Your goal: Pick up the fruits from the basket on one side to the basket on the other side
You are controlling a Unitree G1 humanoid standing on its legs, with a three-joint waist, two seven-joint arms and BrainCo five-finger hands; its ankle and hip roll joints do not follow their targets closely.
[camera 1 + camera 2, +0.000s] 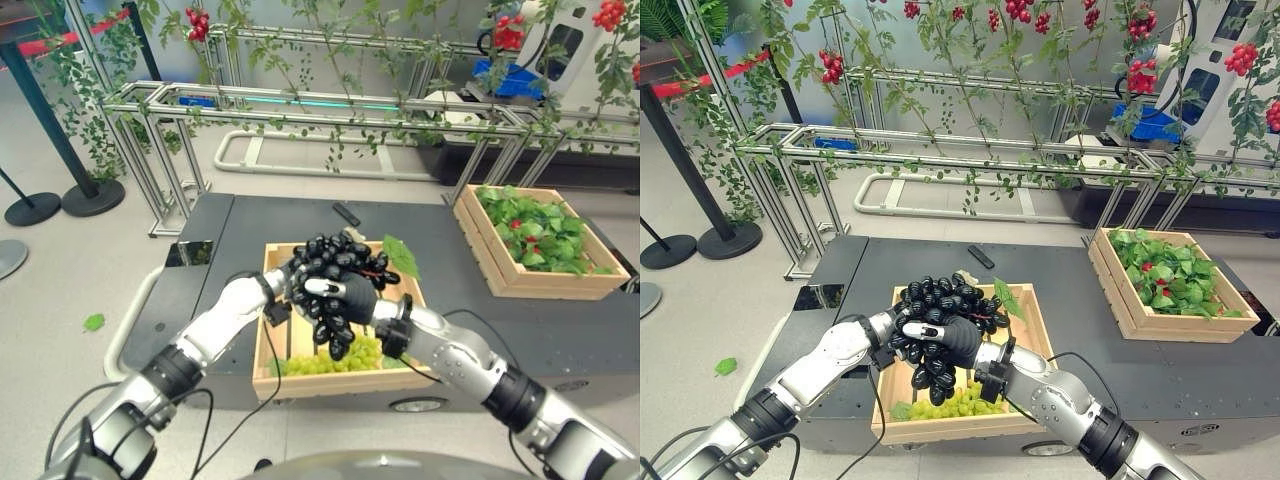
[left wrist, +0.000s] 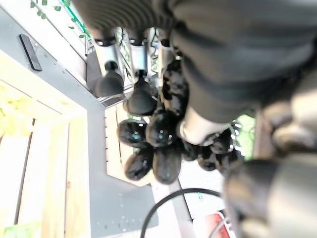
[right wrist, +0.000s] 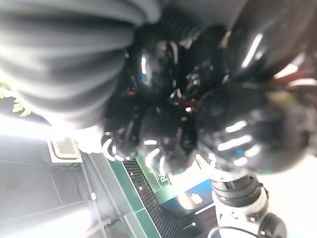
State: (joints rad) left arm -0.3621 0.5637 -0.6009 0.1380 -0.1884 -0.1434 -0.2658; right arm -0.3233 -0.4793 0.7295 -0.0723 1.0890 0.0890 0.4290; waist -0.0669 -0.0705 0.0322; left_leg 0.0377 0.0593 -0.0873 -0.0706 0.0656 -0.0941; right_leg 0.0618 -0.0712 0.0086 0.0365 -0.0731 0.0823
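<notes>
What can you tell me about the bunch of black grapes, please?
The bunch of black grapes is a cluster of glossy, oval, near-black berries with a green leaf at one side. It is held above the near wooden crate, over green grapes. The left hand and right hand are both against it, the right one curled round it.

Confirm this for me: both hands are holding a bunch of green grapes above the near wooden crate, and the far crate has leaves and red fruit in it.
Wrong on the colour only. Both eye views show the left hand and right hand holding a bunch of black grapes above the near wooden crate. The green grapes lie in it. The far crate holds leaves and red fruit.
</notes>
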